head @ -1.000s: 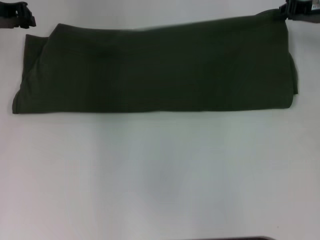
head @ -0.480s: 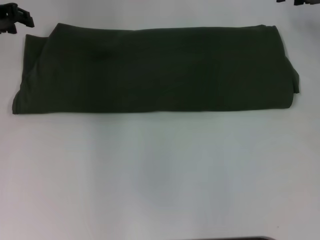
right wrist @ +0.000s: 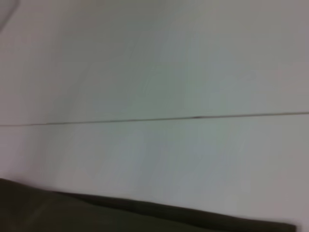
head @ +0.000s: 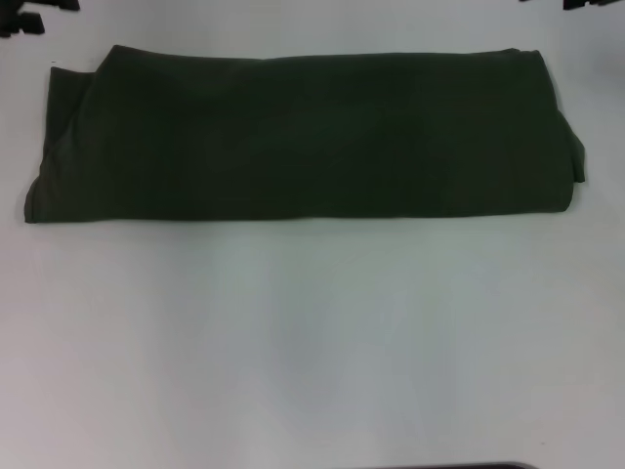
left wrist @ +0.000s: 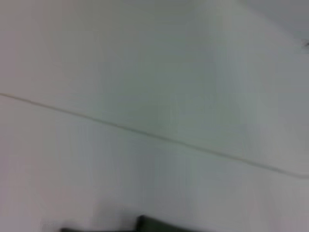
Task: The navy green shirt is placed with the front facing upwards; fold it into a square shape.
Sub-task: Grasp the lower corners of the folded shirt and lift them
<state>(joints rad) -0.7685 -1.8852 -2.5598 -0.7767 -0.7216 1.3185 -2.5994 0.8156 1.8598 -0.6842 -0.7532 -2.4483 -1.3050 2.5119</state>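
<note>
Dark green shirt [head: 303, 137]: soft woven or knit cloth, matt, taking no shine anywhere. Its surface is lying mostly smooth, with faint shallow creases showing across the middle and a layered, slightly rumpled edge at the left end. The hem along the near edge is reading as a thin stitched fold.

Bench [head: 312, 342]: white, smooth, matt to faintly satin, giving back only a soft diffuse glow. A thin dark seam line [right wrist: 154, 119] is running across it in both wrist views.

Left tool [head: 21, 20] and right tool [head: 586, 4]: only dark slivers are showing; they are looking like black matt hard plastic, finish otherwise unclear.
</note>
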